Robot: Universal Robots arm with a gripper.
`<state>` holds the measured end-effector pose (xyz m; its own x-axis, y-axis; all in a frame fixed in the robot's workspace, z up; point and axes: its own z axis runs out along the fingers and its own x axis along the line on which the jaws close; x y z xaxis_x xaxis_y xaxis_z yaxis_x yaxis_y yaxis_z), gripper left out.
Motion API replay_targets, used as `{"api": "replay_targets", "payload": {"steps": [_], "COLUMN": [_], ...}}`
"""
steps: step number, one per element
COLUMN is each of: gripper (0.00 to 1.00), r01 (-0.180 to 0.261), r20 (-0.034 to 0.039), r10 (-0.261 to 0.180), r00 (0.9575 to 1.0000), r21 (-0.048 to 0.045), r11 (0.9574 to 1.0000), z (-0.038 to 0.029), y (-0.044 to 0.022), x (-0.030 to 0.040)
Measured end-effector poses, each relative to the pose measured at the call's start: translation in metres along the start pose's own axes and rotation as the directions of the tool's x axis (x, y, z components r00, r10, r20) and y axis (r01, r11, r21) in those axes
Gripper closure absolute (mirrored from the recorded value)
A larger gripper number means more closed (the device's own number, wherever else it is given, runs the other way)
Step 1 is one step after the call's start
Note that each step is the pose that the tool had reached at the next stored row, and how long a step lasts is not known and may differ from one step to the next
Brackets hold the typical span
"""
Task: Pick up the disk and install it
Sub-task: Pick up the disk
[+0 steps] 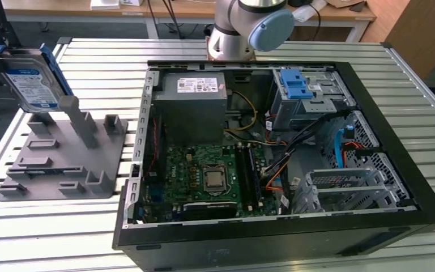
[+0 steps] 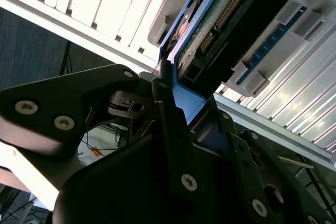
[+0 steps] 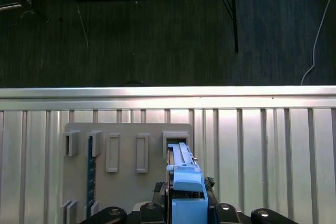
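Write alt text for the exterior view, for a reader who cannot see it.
A silver hard disk in a blue carrier is held up in a gripper above a grey slotted fixture at the exterior view's left, on a slatted metal table. Beside it lies an open computer case showing its motherboard and power supply.

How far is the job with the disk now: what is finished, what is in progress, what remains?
Done: in the second wrist view the gripper is closed on the blue carrier of the disk. In hand: the disk stands over the grey holder, lifted free. Left: the disk is not in the computer case, and it is far from the drive cage.
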<state>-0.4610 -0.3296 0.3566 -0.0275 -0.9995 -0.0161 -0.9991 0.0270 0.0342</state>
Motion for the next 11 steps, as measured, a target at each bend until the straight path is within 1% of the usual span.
{"api": "replay_targets", "payload": {"steps": [11], "gripper": [0.64], "r01": [0.0], "r20": [0.0], "r10": [0.0], "r00": [1.0], "r21": [0.0], "r11": [1.0], "z": [-0.0032], "y": [0.0001], "x": [0.0]}}
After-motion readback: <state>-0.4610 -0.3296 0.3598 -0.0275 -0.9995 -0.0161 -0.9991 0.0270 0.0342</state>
